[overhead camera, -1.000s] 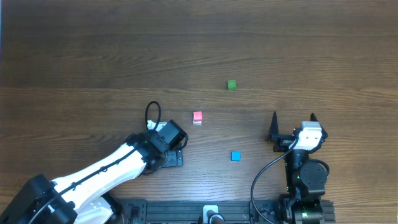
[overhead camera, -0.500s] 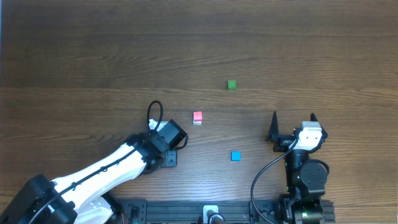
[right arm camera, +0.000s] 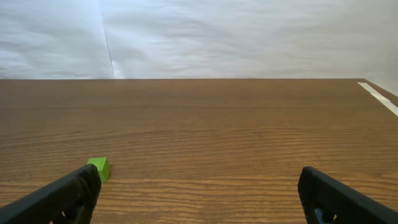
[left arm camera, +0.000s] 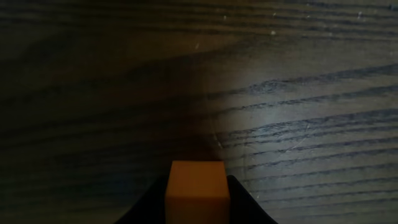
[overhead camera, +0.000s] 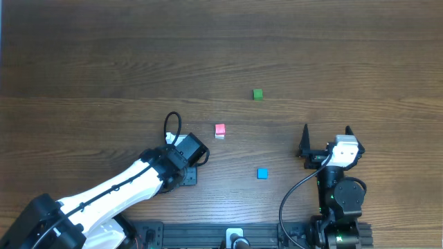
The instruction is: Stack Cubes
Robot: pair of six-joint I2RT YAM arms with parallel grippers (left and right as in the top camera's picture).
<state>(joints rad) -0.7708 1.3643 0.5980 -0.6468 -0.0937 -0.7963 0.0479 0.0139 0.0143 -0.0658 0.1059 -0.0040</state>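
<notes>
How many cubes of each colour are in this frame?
1 green cube
1 pink cube, with a white patch at its edge that is too small to identify
1 blue cube
1 orange cube
Total: 4 cubes

Even light is falling on the dark brown wooden table (overhead camera: 104,55) in the top view. In the left wrist view a heavy shadow is darkening it, and the small orange cube (left arm camera: 196,186) is looking dark.
</notes>
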